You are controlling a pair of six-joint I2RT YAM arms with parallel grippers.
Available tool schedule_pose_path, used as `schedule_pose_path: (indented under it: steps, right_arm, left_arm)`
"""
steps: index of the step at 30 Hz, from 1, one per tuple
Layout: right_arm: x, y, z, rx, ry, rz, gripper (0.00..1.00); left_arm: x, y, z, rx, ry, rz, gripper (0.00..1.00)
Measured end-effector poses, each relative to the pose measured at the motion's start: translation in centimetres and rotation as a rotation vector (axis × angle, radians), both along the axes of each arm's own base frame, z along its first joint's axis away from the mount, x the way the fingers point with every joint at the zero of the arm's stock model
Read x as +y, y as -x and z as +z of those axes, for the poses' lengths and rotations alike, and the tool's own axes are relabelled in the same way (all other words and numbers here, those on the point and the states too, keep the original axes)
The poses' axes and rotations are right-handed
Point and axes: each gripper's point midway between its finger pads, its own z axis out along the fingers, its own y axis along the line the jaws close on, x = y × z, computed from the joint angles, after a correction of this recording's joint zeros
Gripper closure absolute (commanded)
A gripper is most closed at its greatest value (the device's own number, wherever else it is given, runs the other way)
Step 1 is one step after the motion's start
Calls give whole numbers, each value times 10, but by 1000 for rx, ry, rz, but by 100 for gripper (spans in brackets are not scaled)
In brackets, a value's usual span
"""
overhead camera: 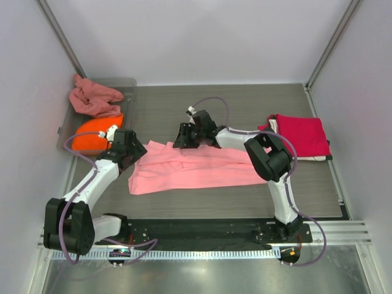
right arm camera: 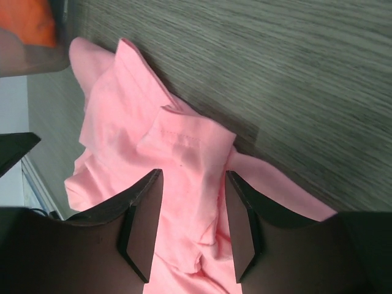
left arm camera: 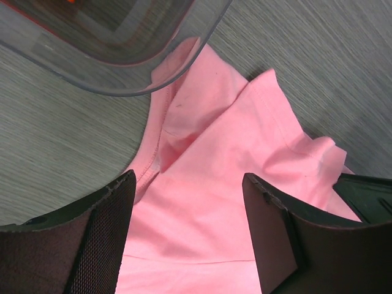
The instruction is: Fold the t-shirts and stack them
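A light pink t-shirt (overhead camera: 196, 168) lies spread and partly folded on the table in front of the arms. My left gripper (overhead camera: 131, 147) is open just above its left far corner; in the left wrist view its jaws (left arm camera: 188, 184) stand wide apart over the pink cloth (left arm camera: 214, 141). My right gripper (overhead camera: 184, 138) is open over the shirt's far edge, its jaws (right arm camera: 193, 177) straddling a bunched fold of pink cloth (right arm camera: 122, 110) without closing on it. A folded crimson red t-shirt (overhead camera: 303, 135) lies on a stack at the right, with white and dark edges under it.
A clear grey plastic tray (overhead camera: 131, 86) stands at the back left, holding an orange t-shirt (overhead camera: 95, 135) and a crumpled dusty rose one (overhead camera: 92, 98). Its rim (left arm camera: 122, 43) is close ahead of my left gripper. White walls enclose the table.
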Motion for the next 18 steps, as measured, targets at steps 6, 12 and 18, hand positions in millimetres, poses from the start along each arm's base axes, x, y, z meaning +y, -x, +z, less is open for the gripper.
schedule_pose_path:
  steps: [6,12,18]
  right_arm:
    - [3,-3,-16,20,10,6,65]
    - [6,3,-17,36,-7,33,99]
    - [0,23,-12,37,-46,75,98]
  left_arm:
    - [0,-3,6,-41,0,-2,28]
    - [2,-4,7,-47,-13,-9,29]
    - [3,-4,6,-45,-21,-7,29]
